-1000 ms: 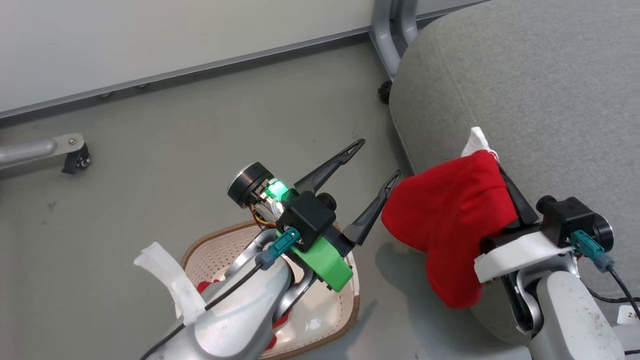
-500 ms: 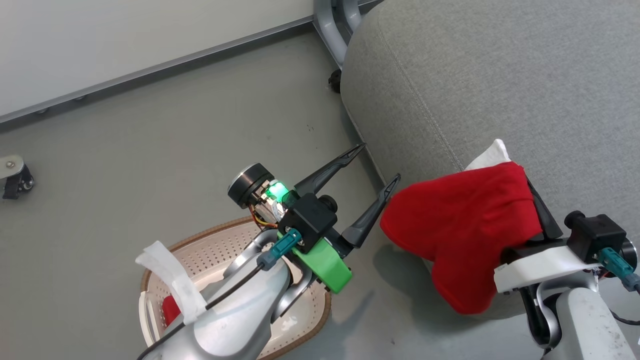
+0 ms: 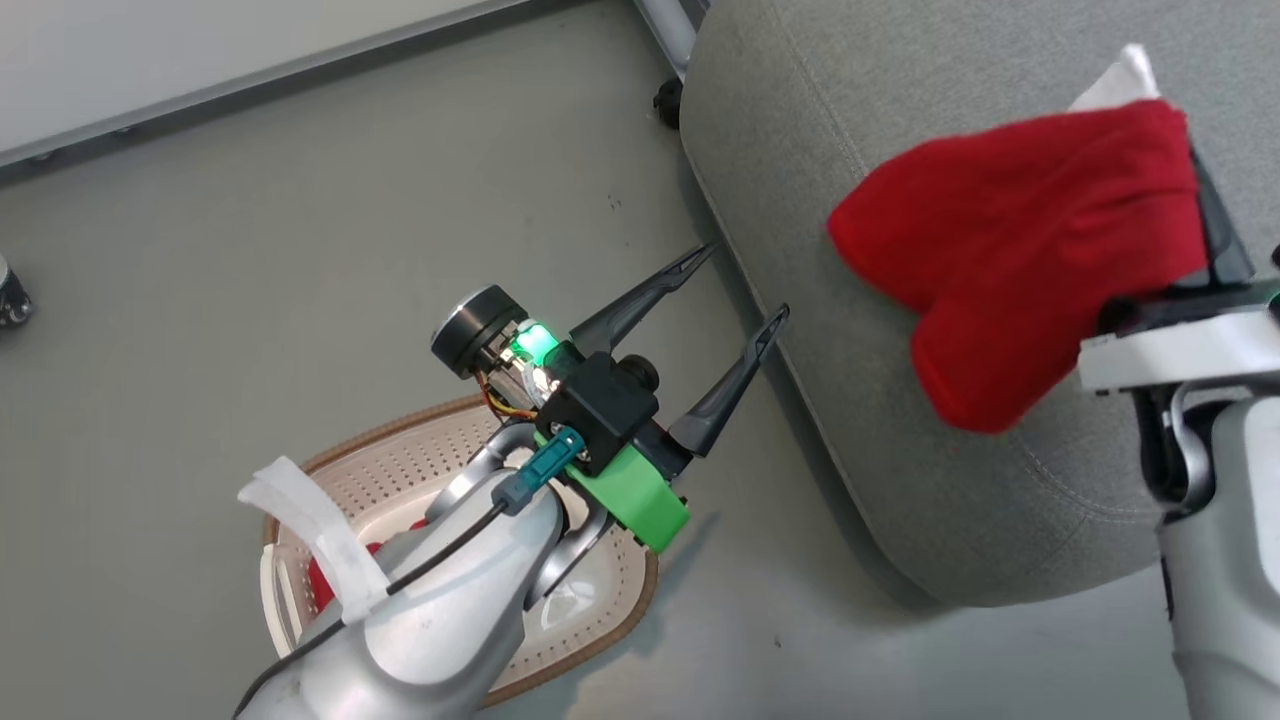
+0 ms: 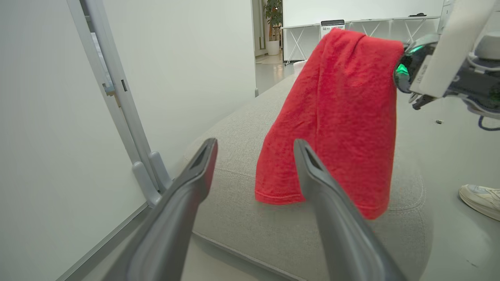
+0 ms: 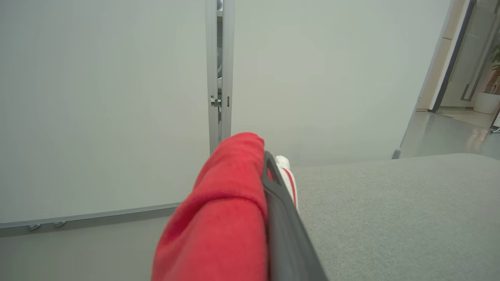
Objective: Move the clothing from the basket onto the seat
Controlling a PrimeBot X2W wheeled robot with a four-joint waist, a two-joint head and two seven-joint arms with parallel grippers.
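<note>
Clothing (image 3: 1010, 250) pinched in right fingers (image 5: 282, 222), hanging over the seat (image 3: 900, 90)

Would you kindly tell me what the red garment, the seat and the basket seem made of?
Red garment: soft matte cloth, fuzzy and draping limply. Seat: grey woven upholstery, matte, with stitched seam. Basket: likely plastic, faintly glossy, evenly perforated, brown woven-look rim.

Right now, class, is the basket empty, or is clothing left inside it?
Not empty: red clothing shows inside the basket, partly hidden by the left arm.
</note>
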